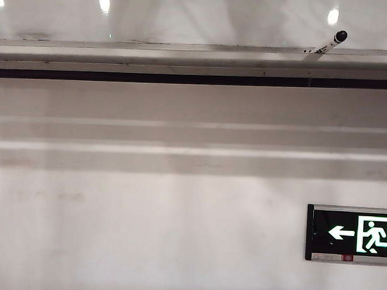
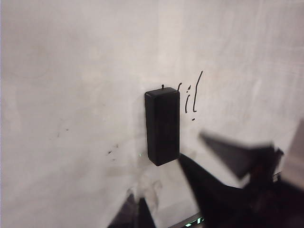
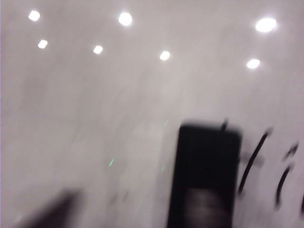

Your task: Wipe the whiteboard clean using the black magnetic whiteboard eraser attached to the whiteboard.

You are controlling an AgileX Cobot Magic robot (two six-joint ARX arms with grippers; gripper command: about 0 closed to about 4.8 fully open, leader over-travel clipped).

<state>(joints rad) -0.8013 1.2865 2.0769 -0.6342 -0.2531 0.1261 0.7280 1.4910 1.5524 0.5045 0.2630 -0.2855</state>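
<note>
The black eraser (image 2: 163, 126) clings upright to the glossy whiteboard (image 2: 71, 71), just beside black pen strokes (image 2: 191, 99). My left gripper (image 2: 136, 203) is shut with nothing in it, a short way from the eraser's lower end. A blurred dark shape reaching in close to the eraser is my right gripper (image 2: 206, 159), its jaws spread. In the right wrist view the eraser (image 3: 205, 171) is large and blurred on the whiteboard (image 3: 95, 95); my right gripper (image 3: 130, 208) is open, with one finger (image 3: 54, 209) far off to the side. In the exterior view neither gripper shows.
The exterior view shows the whiteboard's (image 1: 199, 17) lower strip, its silver-grey ledge (image 1: 184, 58) with a black-capped marker (image 1: 331, 43) on it, and below it a matte wall with a green exit sign (image 1: 353, 233).
</note>
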